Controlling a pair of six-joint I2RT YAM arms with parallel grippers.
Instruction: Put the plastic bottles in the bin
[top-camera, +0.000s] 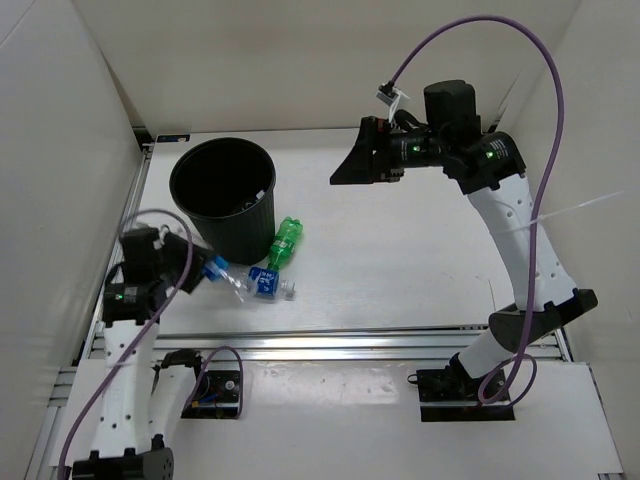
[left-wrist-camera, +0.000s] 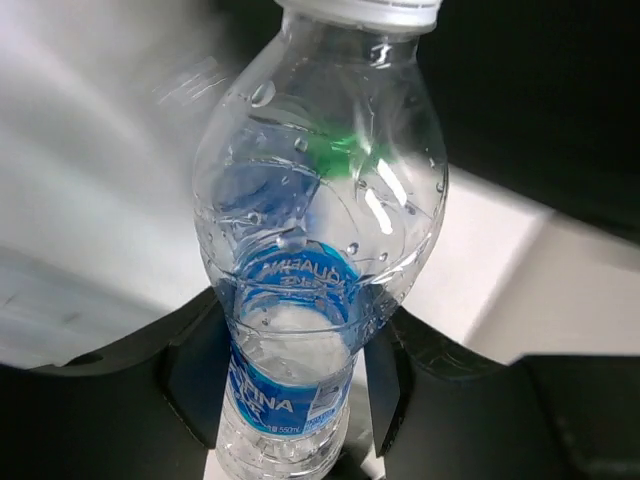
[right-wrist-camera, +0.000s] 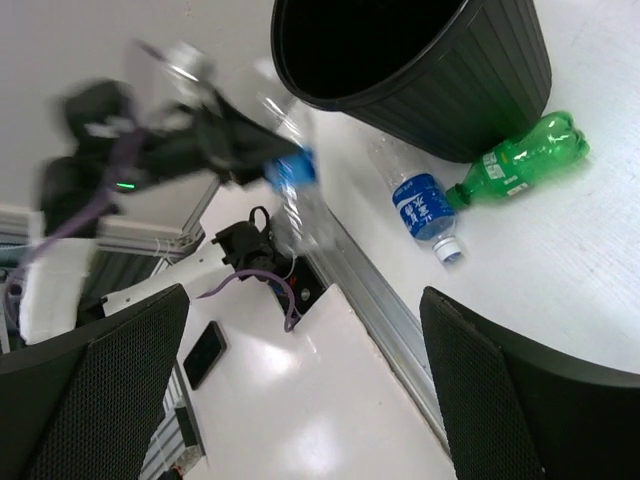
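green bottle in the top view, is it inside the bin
No, the green bottle lies on its side on the table, outside the black bin and beside its base.

The left arm (top-camera: 125, 370) is reared up from its base at the near left, with the wrist turned to the right. The left gripper (top-camera: 190, 268) is closed on a clear bottle (left-wrist-camera: 310, 230), which is clamped low on its body between both fingers (left-wrist-camera: 190, 375). The right arm (top-camera: 520, 235) is arched high toward the far side. The right gripper (top-camera: 345, 172) is pointed left, and its fingers are held wide apart.
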